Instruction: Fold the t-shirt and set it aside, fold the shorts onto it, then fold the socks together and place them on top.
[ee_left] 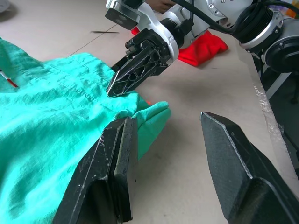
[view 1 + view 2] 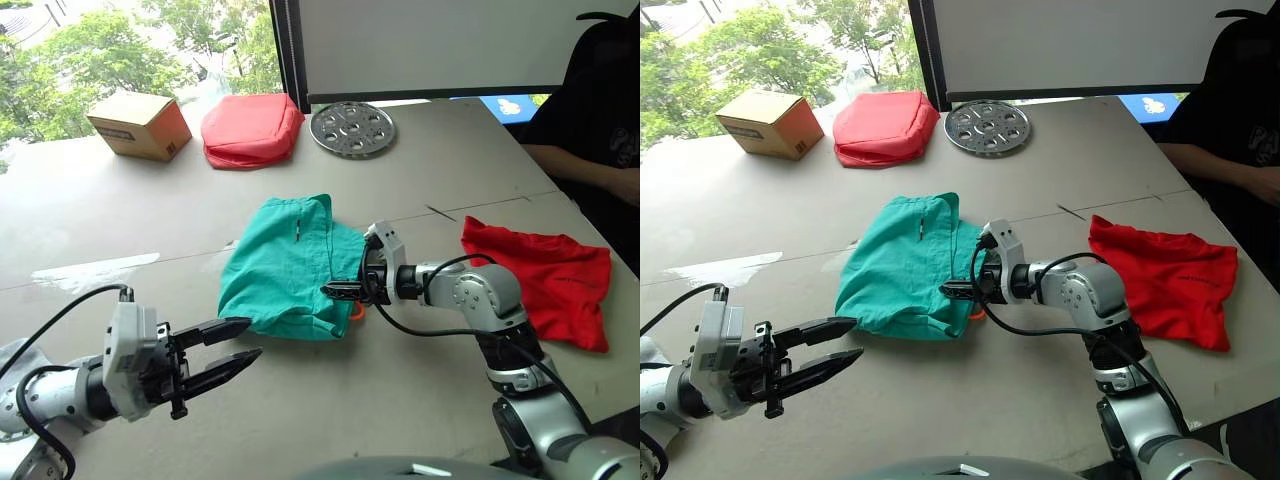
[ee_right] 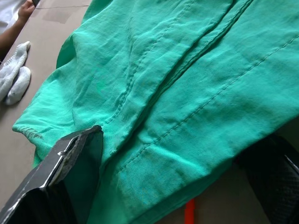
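So the shorts [image 2: 285, 262] are sitting in the middle of the table [image 2: 90, 210], bunched into a rumpled teal-green heap with seams and folds running across the cloth, and a bit of orange drawstring [image 3: 188, 212] pokes out under the near edge. The right gripper [image 2: 338, 290] is right at that edge, its fingers spread wide apart with the tips against the fabric; no cloth is actually pinched between them. The left gripper [image 2: 232, 351] hangs above bare tabletop near the shorts' closer corner, fingers spread apart with nothing in them. The t-shirt [image 2: 545, 277] is off to the robot's right, bright red, thin, lying flat-ish but wrinkled, well apart from the shorts. The right wrist view catches the socks [image 3: 14, 77], light grey, lying together beyond the shorts, next to a person's hand [image 3: 25, 11]. At the far side sit a cardboard box [image 2: 140, 124], a salmon-red padded pouch [image 2: 251, 130] and a round metal disc with holes [image 2: 352, 129].
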